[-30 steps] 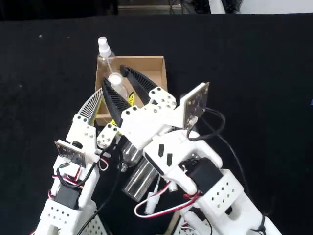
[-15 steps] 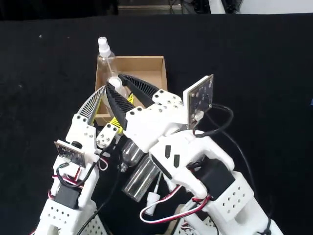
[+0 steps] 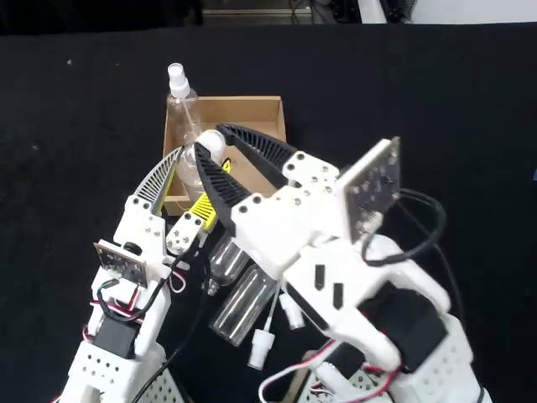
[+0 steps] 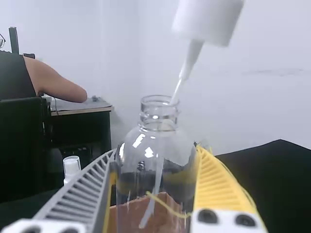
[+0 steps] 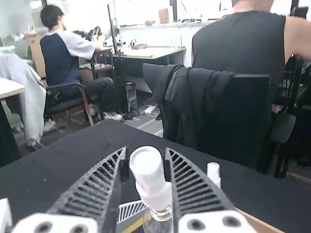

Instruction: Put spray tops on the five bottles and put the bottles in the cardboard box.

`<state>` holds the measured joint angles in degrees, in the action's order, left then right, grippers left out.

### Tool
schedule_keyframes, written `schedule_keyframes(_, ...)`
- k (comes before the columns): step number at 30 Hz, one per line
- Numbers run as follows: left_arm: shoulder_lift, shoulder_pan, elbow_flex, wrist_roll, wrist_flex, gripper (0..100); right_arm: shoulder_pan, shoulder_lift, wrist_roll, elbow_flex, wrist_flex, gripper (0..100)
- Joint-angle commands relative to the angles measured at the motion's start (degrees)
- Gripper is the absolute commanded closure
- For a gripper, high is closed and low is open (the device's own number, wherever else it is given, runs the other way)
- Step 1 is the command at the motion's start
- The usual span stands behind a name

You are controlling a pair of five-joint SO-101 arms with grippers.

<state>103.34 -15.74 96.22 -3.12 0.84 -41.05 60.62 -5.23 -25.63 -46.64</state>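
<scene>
Left gripper (image 3: 190, 168) clamped on bottle (image 4: 156, 141); right gripper (image 3: 210, 141) pinching spray top (image 5: 146, 167), arm crossing above left.

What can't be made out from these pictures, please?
- High view: the right arm covers part of the cardboard box, so that part of the inside cannot be seen.
- High view: the lying bottles are partly hidden under that arm.
- Left wrist view: the spray top has its head cut off by the picture's edge.
- Right wrist view: the held bottle is cut off just past its neck.
</scene>
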Motion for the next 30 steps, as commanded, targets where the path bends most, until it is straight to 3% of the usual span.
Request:
schedule_keyframes(1,1.05,-0.40,1.10,0.26,0.70,96,-0.70,0.92,0.44,3.56,-1.93,93.2)
schedule_keyframes(11,1.05,-0.22,1.10,0.26,0.70,96,-1.05,-8.75,-1.23,2.24,3.96,92.4)
schedule_keyframes(16,1.05,-0.40,1.10,0.26,0.70,96,-6.77,-8.92,-0.97,4.97,-0.18,80.9)
schedule_keyframes(20,1.05,-0.40,1.10,0.26,0.70,96,-6.59,-8.84,-0.97,5.41,-0.53,80.4)
schedule_keyframes(24,1.05,-0.22,1.10,0.26,0.70,96,-2.02,-8.13,-0.97,7.78,-0.97,82.7)
schedule_keyframes(30,1.05,-0.40,1.10,0.26,0.70,96,17.23,-7.08,-0.97,13.67,-8.88,93.2)
